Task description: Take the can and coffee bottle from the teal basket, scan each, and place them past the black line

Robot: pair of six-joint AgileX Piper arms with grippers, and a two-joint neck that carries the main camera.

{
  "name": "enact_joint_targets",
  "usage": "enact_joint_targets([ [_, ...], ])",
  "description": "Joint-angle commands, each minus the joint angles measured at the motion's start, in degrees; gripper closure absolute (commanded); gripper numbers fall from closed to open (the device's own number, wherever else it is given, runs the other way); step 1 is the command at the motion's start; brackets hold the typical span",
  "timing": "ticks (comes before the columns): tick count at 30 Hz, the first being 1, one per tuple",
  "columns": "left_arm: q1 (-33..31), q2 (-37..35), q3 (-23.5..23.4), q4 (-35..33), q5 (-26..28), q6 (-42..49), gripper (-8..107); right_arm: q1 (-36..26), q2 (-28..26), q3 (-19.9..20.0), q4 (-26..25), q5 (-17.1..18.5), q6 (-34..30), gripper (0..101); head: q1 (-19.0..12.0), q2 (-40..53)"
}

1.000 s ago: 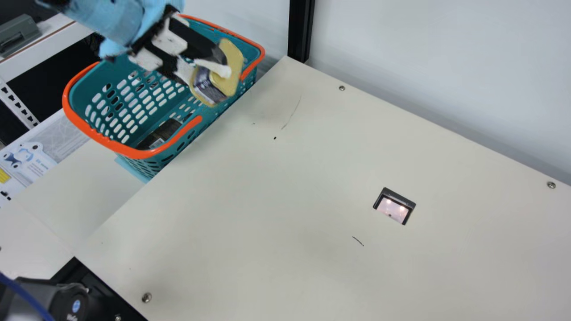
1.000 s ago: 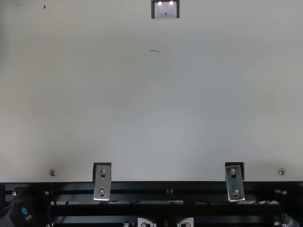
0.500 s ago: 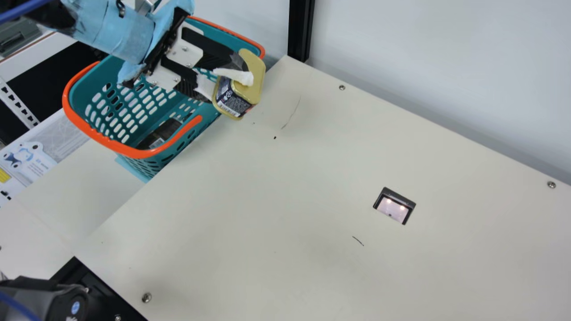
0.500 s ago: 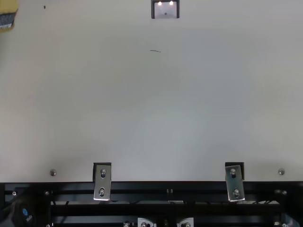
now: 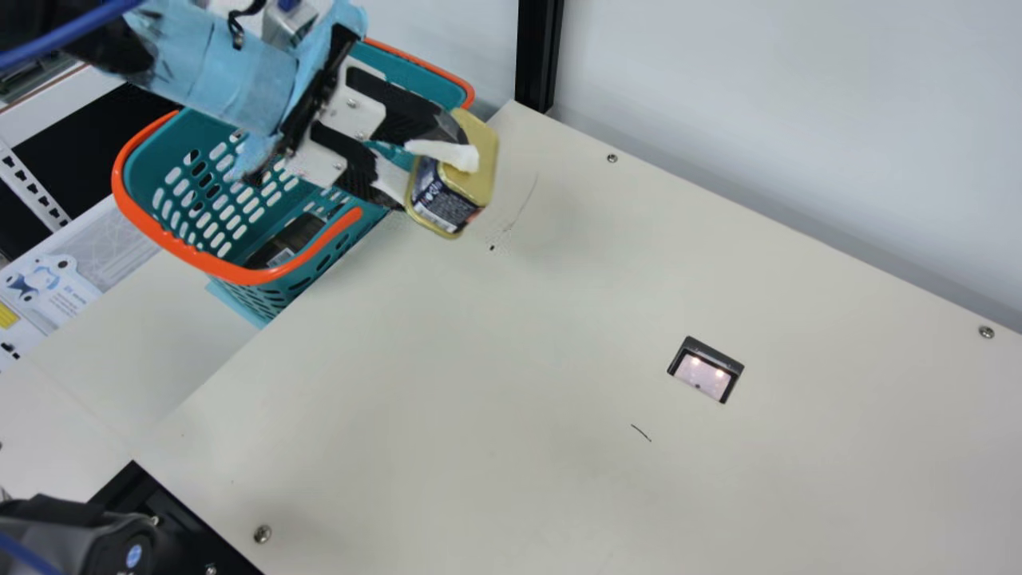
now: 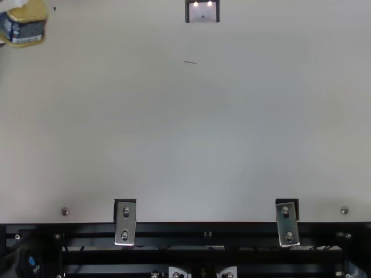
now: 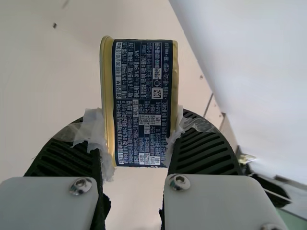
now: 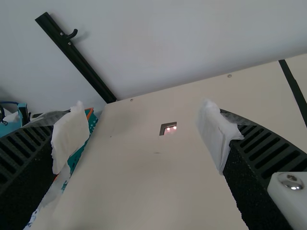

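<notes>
In the main view my left gripper (image 5: 431, 172) is shut on the gold-rimmed can (image 5: 477, 172), held above the table beside the right side of the teal basket (image 5: 172, 156). The left wrist view has the can (image 7: 143, 103) with its dark printed side between the padded fingers of the left gripper (image 7: 139, 143). The can (image 6: 28, 26) is at the top left corner of the top view. A dark item (image 5: 297, 238), perhaps the coffee bottle, lies low in the basket. My right gripper (image 8: 139, 139) stands open, nothing between its padded fingers in the right wrist view.
A scanner window (image 5: 706, 370) is set in the cream table (image 5: 479, 383). The black line (image 8: 295, 86) runs across the table in the right wrist view. A black post (image 5: 539, 56) stands at the wall by the table's far corner.
My left gripper has carried the can away from above the basket, rightward and toward the main view's bottom, over the table edge. The can has come into the top view's corner.
</notes>
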Motion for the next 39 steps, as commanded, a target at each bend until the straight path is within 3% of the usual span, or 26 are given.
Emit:
enact_joint_targets([
  [1, -0.15, -1.13, 2.39, -4.52, -0.03, -1.34, 89, 0.00, 0.00, 0.00, 0.00, 0.00, 0.00, 0, -1.04, 0.71],
  [14, 0.05, -11.18, 9.56, -19.63, -0.03, -11.77, 89, 0.00, 0.00, 0.00, 0.00, 0.00, 0.00, 0, -1.04, 0.71],
  [39, -1.33, -34.86, 19.23, -30.02, -0.03, -36.37, 89, 0.00, 0.00, 0.00, 0.00, 0.00, 0.00, 0, -1.04, 0.71],
])
